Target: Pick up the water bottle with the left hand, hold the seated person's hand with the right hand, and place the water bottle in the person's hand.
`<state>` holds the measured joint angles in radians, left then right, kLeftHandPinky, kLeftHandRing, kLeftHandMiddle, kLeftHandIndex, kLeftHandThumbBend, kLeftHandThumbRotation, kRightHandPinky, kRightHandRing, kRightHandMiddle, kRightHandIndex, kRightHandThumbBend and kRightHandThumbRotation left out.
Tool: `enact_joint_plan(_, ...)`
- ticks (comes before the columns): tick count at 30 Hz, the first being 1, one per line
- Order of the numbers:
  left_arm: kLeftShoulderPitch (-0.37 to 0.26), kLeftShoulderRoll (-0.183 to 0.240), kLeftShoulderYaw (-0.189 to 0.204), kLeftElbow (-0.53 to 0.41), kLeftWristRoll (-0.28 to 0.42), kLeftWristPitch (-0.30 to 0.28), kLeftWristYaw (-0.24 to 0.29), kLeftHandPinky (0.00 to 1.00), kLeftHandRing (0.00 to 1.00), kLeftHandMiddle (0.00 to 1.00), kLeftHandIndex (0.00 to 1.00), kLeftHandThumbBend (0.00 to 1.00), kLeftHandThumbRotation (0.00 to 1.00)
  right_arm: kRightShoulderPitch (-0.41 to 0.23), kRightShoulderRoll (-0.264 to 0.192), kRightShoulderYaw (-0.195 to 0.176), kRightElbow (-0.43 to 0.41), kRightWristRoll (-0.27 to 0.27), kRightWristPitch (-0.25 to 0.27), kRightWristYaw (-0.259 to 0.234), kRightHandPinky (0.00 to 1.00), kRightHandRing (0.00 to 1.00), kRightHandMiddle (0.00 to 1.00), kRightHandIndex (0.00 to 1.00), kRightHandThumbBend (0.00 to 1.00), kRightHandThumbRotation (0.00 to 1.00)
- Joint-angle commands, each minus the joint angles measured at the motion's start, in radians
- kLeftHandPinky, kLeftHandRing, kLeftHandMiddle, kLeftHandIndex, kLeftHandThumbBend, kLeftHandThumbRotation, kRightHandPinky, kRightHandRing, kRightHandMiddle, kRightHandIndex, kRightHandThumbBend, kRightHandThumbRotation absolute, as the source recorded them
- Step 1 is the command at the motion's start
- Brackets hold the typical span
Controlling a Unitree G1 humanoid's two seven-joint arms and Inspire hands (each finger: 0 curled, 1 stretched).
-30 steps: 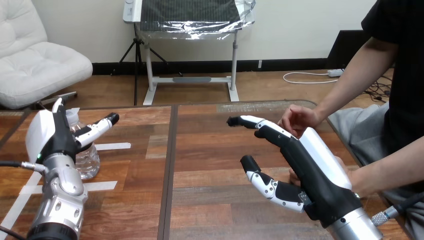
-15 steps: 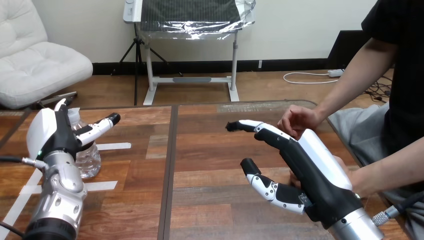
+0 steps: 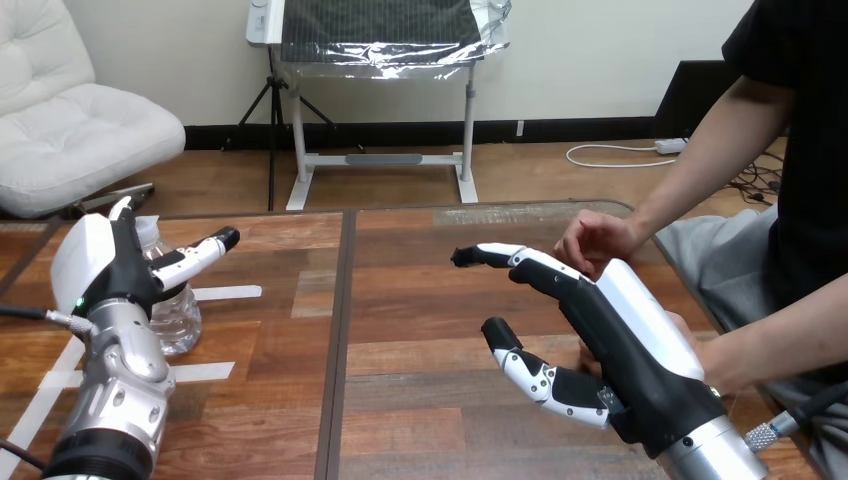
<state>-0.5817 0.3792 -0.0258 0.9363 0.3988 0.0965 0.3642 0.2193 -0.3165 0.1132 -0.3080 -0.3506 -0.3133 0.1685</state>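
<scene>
A clear water bottle (image 3: 178, 322) stands upright at the table's left, and its cap (image 3: 146, 229) shows above my left hand (image 3: 88, 268). That hand is open against the bottle's near left side, with fingers straight up and the thumb (image 3: 200, 254) reaching across the bottle's front. My right hand (image 3: 620, 330) hovers open over the table's right part, with fingers pointing up-left and the thumb spread. The person's hand (image 3: 598, 240) rests with curled fingers just beyond it, apart from it. The person's other forearm (image 3: 780, 345) comes in at the lower right, and my right hand mostly hides its hand.
White tape strips (image 3: 226, 293) lie on the wooden table (image 3: 420, 300) around the bottle. A dark seam (image 3: 340, 330) runs down the table between my two hands. The table's rounded far right corner lies by the person.
My right hand's fingertips have dipped slightly. My left hand has shifted a little by the bottle. The person's hands have stayed put.
</scene>
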Motion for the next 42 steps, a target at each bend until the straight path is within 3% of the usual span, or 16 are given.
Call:
enact_joint_plan(1, -0.044, 0.005, -0.012, 0.016, 0.005, -0.012, 0.032, 0.73, 0.85, 0.89, 0.91, 0.91, 0.55, -0.050, -0.009, -0.027, -0.037, 0.015, 0.000, -0.001, 0.83, 0.85, 0.84, 0.79, 0.18, 0.00)
enact_joint_plan(16, -0.023, 0.001, -0.017, -0.014, 0.010, -0.023, 0.109, 0.76, 0.86, 0.90, 0.91, 0.85, 0.51, -0.054, -0.013, -0.025, -0.040, 0.013, 0.005, 0.003, 0.82, 0.85, 0.84, 0.79, 0.18, 0.00)
enact_joint_plan(42, -0.005, 0.000, -0.028, -0.047, 0.012, -0.020, 0.137, 0.76, 0.83, 0.86, 0.87, 0.85, 0.53, -0.059, -0.013, -0.028, -0.041, 0.017, 0.007, 0.013, 0.80, 0.84, 0.83, 0.78, 0.16, 0.00)
